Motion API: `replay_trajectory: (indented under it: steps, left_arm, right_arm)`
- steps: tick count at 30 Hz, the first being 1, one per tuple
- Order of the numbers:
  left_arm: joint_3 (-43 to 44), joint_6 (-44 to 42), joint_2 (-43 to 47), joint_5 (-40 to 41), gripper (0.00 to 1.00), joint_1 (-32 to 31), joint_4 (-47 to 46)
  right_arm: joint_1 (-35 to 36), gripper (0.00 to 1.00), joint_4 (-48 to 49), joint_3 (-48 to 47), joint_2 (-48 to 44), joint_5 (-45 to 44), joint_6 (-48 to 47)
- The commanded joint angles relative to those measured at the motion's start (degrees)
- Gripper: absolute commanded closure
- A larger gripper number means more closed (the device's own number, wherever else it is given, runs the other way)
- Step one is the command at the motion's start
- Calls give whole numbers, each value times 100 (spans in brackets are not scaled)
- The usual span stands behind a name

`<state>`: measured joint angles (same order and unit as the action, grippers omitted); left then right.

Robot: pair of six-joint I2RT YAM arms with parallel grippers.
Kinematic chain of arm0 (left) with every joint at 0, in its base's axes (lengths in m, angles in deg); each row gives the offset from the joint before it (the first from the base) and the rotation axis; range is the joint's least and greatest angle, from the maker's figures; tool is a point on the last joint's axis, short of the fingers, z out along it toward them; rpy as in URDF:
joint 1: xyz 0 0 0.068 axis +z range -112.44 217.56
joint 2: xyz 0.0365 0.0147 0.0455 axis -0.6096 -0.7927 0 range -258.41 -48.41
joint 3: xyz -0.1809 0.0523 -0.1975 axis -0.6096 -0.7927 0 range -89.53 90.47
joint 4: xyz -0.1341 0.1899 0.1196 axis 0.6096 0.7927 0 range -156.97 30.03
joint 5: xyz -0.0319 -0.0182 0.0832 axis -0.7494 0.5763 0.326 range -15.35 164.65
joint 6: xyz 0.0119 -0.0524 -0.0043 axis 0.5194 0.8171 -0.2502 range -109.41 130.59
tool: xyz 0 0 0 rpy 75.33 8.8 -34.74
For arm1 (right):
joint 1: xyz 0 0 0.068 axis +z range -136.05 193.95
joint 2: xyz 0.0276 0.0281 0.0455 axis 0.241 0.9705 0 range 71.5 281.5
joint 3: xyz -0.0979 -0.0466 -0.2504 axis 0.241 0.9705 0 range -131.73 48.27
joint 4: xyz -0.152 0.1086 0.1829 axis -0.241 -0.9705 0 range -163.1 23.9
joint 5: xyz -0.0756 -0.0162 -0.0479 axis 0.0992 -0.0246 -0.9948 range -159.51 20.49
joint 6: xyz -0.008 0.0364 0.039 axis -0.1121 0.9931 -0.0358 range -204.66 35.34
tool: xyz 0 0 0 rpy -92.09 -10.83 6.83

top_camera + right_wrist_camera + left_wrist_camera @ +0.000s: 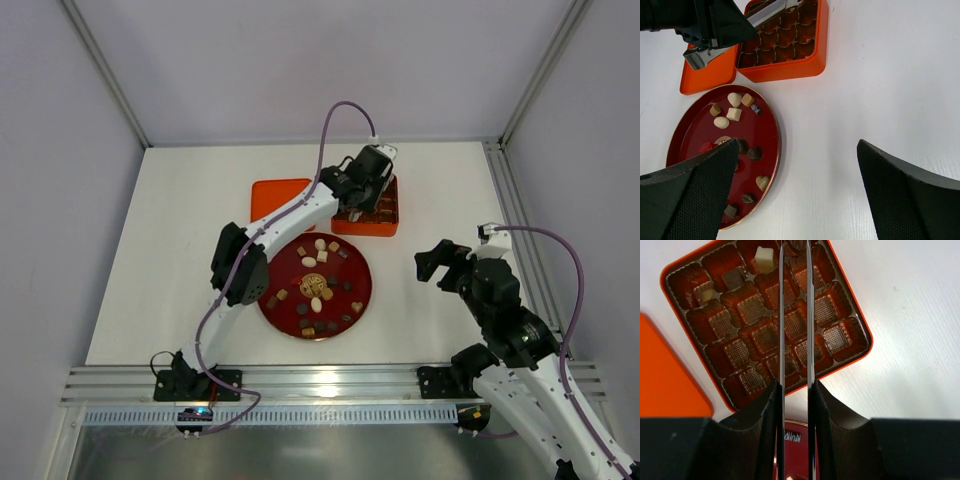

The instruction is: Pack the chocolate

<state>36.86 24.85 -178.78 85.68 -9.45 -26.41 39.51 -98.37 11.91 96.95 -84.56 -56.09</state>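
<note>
Left arm point(285, 215) stretches forward, left fingers point(781, 315) narrowly parted; right arm point(505, 315) sits folded, right fingers point(690, 200) spread wide.

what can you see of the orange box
The orange box is square with rounded corners, open, flat on the white table beyond the red plate. A glossy brown insert of fluted cups fills it, nearly all empty; at least three sweets, white, dark and tan, sit near one corner. An orange lid lies beside it. The left gripper hangs over it; contact is unclear.
</note>
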Motion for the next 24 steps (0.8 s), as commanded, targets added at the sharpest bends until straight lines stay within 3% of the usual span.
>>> replay_trajectory:
  steps: [1,4,20,24]
  left_arm:
    - [228,-108,-41,-65,77,16,-346]
    - [246,-108,-77,-31,77,25,-364]
    - [255,-231,-6,-57,54,77,-390]
    - [255,-240,107,-74,54,86,-382]
  right_arm:
    - [19,0,28,-152,-58,-86,-89]
    - [19,0,28,-143,-58,-104,-98]
    - [19,0,125,-161,56,-68,-116]
    - [10,0,160,-179,65,-68,-116]
